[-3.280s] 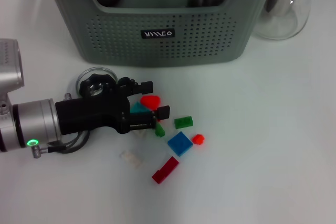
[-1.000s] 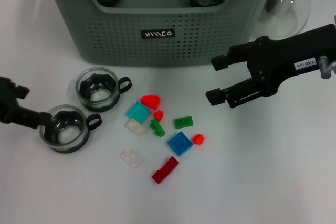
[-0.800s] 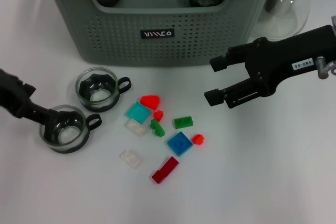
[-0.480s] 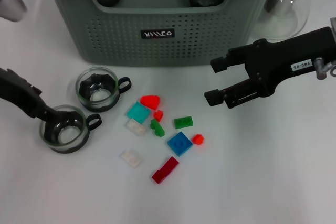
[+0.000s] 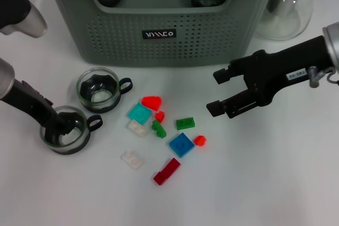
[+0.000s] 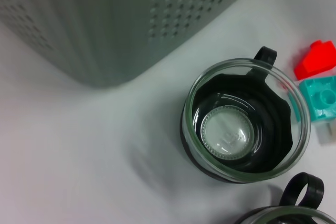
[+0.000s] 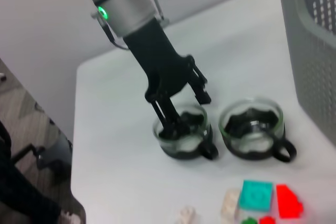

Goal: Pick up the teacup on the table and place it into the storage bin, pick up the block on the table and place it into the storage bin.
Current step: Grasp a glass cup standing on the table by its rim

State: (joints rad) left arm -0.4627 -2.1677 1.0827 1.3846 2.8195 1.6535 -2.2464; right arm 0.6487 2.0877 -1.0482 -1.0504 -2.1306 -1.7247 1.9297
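White tabletop (image 5: 265, 183) runs under everything, with the storage bin (image 5: 159, 41) at the far side.

The left gripper (image 5: 58, 125) has come down since half a second ago. One finger (image 7: 170, 119) is now inside the nearer teacup (image 5: 66, 130) and the other (image 7: 202, 93) is outside its wall, so the jaws straddle the rim but have not closed. A second ago they were only beside the cup. My reading is that the grasp is about to be taken, and the lift into the bin comes after.

The right gripper (image 5: 220, 91) hangs with its fingers spread wide, holding nothing. It sits above and just right of the scattered blocks and has shifted a little toward them.

The second teacup (image 5: 98, 89) stands just beside the first, its handle toward the blocks. It is close enough that a sideways swing on the lift could knock it.

The blocks lie between the two arms. Among them are a teal block (image 5: 139, 113), a blue block (image 5: 181, 144) and a long red block (image 5: 167, 171).

Two dark cups already sit in the bin. A glass jug (image 5: 288, 9) stands at its right corner, clear of the left arm's path.
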